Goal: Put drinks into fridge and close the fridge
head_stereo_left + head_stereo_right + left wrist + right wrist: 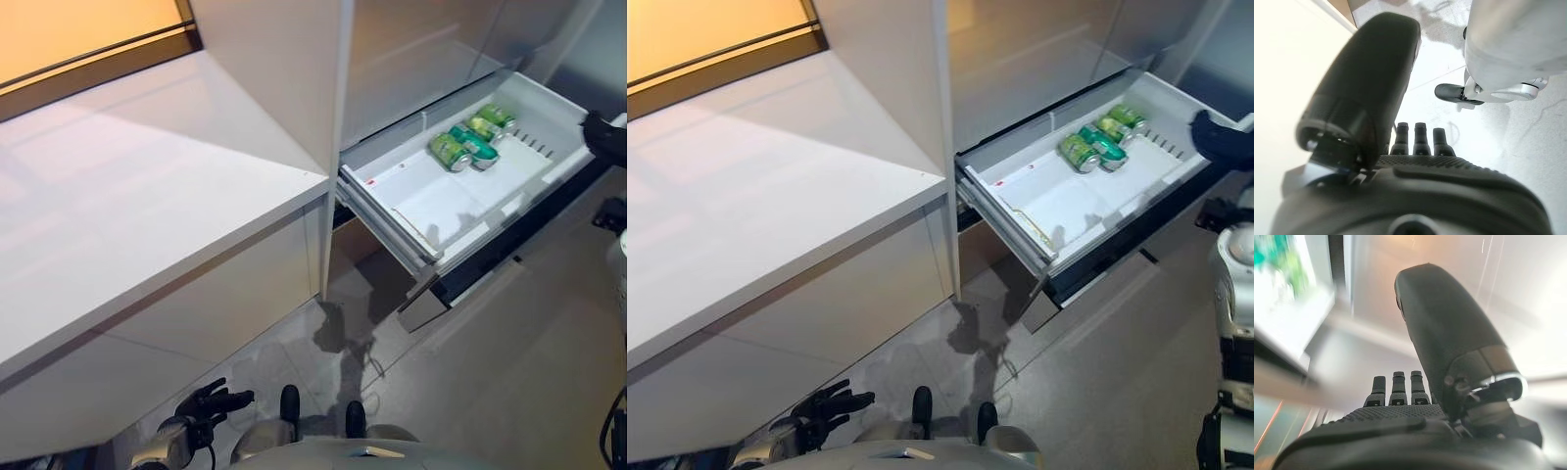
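The white fridge drawer (578, 103) stands pulled out at the upper right. Four green drink cans (474, 138) lie on their sides at its far end. My right hand (1218, 138) hovers at the drawer's right outer edge, empty, its fingers (1394, 387) straight in the right wrist view. My left hand (208, 404) hangs low by the floor at the lower left, far from the drawer, with its fingers (1419, 138) relaxed and holding nothing.
A long white counter (127, 206) fills the left side, with cabinet fronts (196, 313) below. A tall cabinet panel (323, 88) separates it from the fridge. Grey floor (490, 362) lies in front of the drawer.
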Motion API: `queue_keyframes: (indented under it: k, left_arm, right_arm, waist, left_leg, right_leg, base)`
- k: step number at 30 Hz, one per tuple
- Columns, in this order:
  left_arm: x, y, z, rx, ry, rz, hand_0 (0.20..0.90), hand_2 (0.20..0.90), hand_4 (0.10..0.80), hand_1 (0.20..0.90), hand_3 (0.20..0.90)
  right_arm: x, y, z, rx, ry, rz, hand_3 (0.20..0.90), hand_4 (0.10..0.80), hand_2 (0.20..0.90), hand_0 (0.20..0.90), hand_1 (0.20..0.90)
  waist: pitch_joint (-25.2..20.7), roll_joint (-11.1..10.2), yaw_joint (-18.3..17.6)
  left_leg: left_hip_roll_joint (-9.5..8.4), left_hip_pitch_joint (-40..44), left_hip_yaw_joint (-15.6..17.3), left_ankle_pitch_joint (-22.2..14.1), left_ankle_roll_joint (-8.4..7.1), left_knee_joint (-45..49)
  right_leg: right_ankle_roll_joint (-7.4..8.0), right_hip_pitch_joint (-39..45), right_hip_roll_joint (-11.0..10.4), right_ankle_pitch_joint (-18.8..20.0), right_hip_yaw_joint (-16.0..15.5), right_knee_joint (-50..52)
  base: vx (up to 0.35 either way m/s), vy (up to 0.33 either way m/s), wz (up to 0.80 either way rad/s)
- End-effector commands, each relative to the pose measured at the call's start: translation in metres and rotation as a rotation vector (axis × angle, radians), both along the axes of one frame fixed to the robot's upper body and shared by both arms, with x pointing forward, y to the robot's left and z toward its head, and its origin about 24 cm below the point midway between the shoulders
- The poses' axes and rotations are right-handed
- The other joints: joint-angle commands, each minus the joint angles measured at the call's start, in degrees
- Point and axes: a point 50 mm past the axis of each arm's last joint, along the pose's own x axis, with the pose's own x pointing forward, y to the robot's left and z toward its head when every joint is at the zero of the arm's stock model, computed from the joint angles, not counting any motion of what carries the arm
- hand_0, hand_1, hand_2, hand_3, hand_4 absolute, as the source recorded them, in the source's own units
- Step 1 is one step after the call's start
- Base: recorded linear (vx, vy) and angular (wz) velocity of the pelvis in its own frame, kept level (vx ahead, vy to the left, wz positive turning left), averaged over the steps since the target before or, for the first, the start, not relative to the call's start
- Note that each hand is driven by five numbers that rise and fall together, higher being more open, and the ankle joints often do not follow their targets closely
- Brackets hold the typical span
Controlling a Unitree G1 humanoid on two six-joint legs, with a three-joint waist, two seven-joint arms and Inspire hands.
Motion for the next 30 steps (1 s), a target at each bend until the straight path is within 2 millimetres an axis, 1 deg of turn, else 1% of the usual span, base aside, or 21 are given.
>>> queue_keyframes:
  k: [1,2,3,5,8,10,12,13,14,15,17,19,21,23,26,28,30]
  left_arm:
    - [-0.002,0.02,0.003,0.07,-0.004,-0.01,0.9,0.9,0.8,0.9,0.9]
    - [-0.003,0.018,0.002,0.064,-0.003,-0.008,0.9,0.9,0.8,0.9,0.9]
    - [-0.002,0.016,0.002,0.061,-0.006,-0.007,0.9,0.9,0.8,0.9,0.9]
    - [-0.005,0.014,0.001,0.058,-0.008,-0.004,0.9,0.9,0.8,0.9,0.9]
    - [-0.007,0.014,0.0,0.063,-0.012,-0.005,0.9,0.9,0.8,0.9,0.9]
    - [-0.007,0.014,0.0,0.065,-0.012,-0.006,0.9,0.9,0.8,0.9,0.9]
    - [-0.007,0.014,0.0,0.071,-0.01,-0.002,0.9,0.9,0.8,0.9,0.9]
    - [-0.006,0.014,0.0,0.075,-0.008,0.001,0.9,0.9,0.8,0.9,0.9]
    - [-0.006,0.014,0.0,0.076,-0.008,0.003,0.9,0.9,0.8,0.9,0.9]
    - [-0.005,0.015,0.001,0.085,-0.005,0.009,0.9,0.9,0.8,0.9,0.9]
    - [-0.003,0.017,0.002,0.097,-0.009,0.016,0.9,0.9,0.8,0.9,0.9]
    - [0.001,0.019,0.003,0.104,-0.012,0.032,0.9,0.9,0.8,0.9,0.9]
    - [0.007,0.02,0.005,0.11,-0.018,0.047,0.9,0.9,0.8,0.9,0.9]
    - [0.014,0.023,0.008,0.131,-0.022,0.057,0.9,0.9,0.8,0.9,0.9]
    - [0.015,0.029,0.009,0.167,-0.009,0.077,0.9,0.9,0.8,0.9,0.9]
    - [0.016,0.032,0.01,0.176,-0.007,0.088,0.9,0.9,0.8,0.9,0.9]
    - [0.019,0.035,0.013,0.18,-0.005,0.084,0.9,0.9,0.8,0.9,0.9]
  right_arm:
    - [-0.024,0.002,0.031,-0.025,-0.295,0.021,0.9,0.8,0.9,0.9,0.9]
    - [-0.028,-0.003,0.022,0.019,-0.289,0.0,0.9,0.8,0.9,0.9,0.9]
    - [-0.032,-0.007,0.013,0.054,-0.278,-0.035,0.9,0.8,0.9,0.9,0.9]
    - [-0.041,-0.015,-0.006,0.094,-0.259,-0.103,0.9,0.8,0.9,0.9,0.9]
    - [-0.053,-0.026,-0.035,0.183,-0.22,-0.181,0.9,0.8,0.9,0.9,0.9]
    - [-0.06,-0.032,-0.06,0.272,-0.179,-0.211,0.9,0.8,0.9,0.9,0.9]
    - [-0.063,-0.032,-0.081,0.322,-0.103,-0.209,0.9,0.8,0.9,0.9,0.9]
    - [-0.062,-0.032,-0.087,0.337,-0.076,-0.203,0.9,0.8,0.9,0.9,0.9]
    - [-0.062,-0.032,-0.089,0.341,-0.07,-0.199,0.9,0.8,0.9,0.9,0.9]
    - [-0.06,-0.031,-0.099,0.365,-0.012,-0.177,0.9,0.8,0.9,0.9,0.9]
    - [-0.061,-0.029,-0.112,0.397,0.033,-0.167,0.9,0.8,0.9,0.9,0.9]
    - [-0.061,-0.03,-0.118,0.41,0.062,-0.158,0.9,0.8,0.9,0.9,0.9]
    - [-0.06,-0.032,-0.121,0.41,0.084,-0.149,0.9,0.8,0.9,0.9,0.9]
    - [-0.057,-0.034,-0.121,0.406,0.113,-0.124,0.9,0.8,0.9,0.9,0.9]
    - [-0.052,-0.036,-0.121,0.4,0.157,-0.089,0.9,0.8,0.9,0.9,0.9]
    - [-0.049,-0.036,-0.119,0.398,0.173,-0.073,0.9,0.8,0.9,0.9,0.9]
    - [-0.041,-0.033,-0.117,0.38,0.221,-0.02,0.9,0.8,0.9,0.9,0.9]
  waist:
    - [-4.9,-1.2,0.1]
    - [-5.1,-1.1,-0.1]
    - [-5.0,-1.1,-0.3]
    - [-5.0,-0.8,-0.7]
    - [-4.9,-0.6,-1.3]
    - [-4.6,-0.6,-1.7]
    - [-4.5,-0.4,-2.0]
    - [-4.3,-0.4,-2.1]
    - [-4.2,-0.4,-2.2]
    - [-3.9,-0.2,-2.3]
    - [-2.7,-0.1,-2.5]
    - [-1.2,-0.1,-2.7]
    - [0.5,-0.3,-2.7]
    - [2.7,-0.5,-2.6]
    - [4.5,-1.1,-2.3]
    - [5.1,-1.3,-2.1]
    - [6.1,-1.4,-1.7]
  left_leg:
    - [-1.35,1.9,1.4,-7.3,1.12,0.5]
    - [-1.35,2.3,1.4,-7.9,1.14,0.4]
    - [-1.43,2.0,1.6,-7.3,1.16,0.4]
    - [-1.34,2.4,1.8,-8.0,1.21,0.3]
    - [-1.24,2.6,2.4,-7.9,1.13,0.2]
    - [-1.29,2.4,2.9,-7.3,1.07,0.1]
    - [-1.38,2.6,2.8,-7.8,1.11,0.1]
    - [-1.35,2.7,3.0,-7.8,1.15,0.1]
    - [-1.35,2.7,3.0,-7.8,1.17,0.2]
    - [-1.31,2.6,3.1,-7.7,1.31,0.4]
    - [-1.36,2.0,3.6,-8.2,1.75,3.3]
    - [-1.61,0.2,3.6,-9.4,2.07,8.2]
    - [-2.05,-2.0,3.9,-11.3,2.59,13.8]
    - [-2.4,-4.5,4.2,-14.4,3.42,20.0]
    - [-2.59,-8.5,4.0,-18.2,4.27,28.0]
    - [-2.69,-10.4,3.6,-19.1,4.72,31.1]
    - [-2.95,-13.7,3.0,-20.5,5.31,35.6]
  right_leg:
    - [3.98,-3.9,-0.3,2.0,2.3,2.1]
    - [4.11,-3.6,-0.3,1.6,2.4,1.8]
    - [4.08,-4.0,-0.3,2.2,2.5,1.9]
    - [4.24,-3.6,-0.3,1.9,2.7,1.4]
    - [4.42,-3.5,-0.2,2.2,2.9,1.1]
    - [4.42,-3.8,-0.2,2.8,3.0,1.2]
    - [4.52,-3.5,-0.2,2.4,3.1,1.0]
    - [4.49,-3.5,-0.2,2.3,2.9,1.2]
    - [4.45,-3.6,-0.2,2.2,3.0,1.5]
    - [4.23,-4.2,-0.3,1.6,2.9,3.0]
    - [3.47,-5.5,-0.6,0.0,2.5,7.1]
    - [2.65,-6.7,-0.9,-1.4,2.0,11.0]
    - [1.8,-8.1,-1.4,-3.2,1.3,15.0]
    - [0.66,-9.9,-1.8,-5.8,0.9,20.3]
    - [-0.7,-12.8,-2.3,-9.0,0.5,27.5]
    - [-1.39,-14.4,-2.3,-10.0,0.3,30.8]
    - [-2.19,-17.2,-2.4,-11.2,0.5,35.1]
  base:
    - [0.004,-0.005,-0.08]
    - [-0.044,-0.008,-0.07]
    - [-0.056,-0.009,-0.14]
    - [-0.038,-0.004,-0.19]
    - [-0.028,-0.008,-0.1]
    - [-0.05,-0.028,-0.05]
    - [0.026,-0.02,-0.04]
    - [0.048,-0.008,-0.05]
    - [0.006,-0.019,-0.07]
    - [-0.002,-0.023,-0.08]
    - [0.011,-0.016,-0.05]
    - [0.0,0.0,0.0]
    - [-0.01,0.002,0.02]
    - [-0.011,-0.005,0.09]
    - [0.002,-0.039,0.08]
    - [0.003,-0.036,0.05]
    - [0.003,-0.043,0.07]
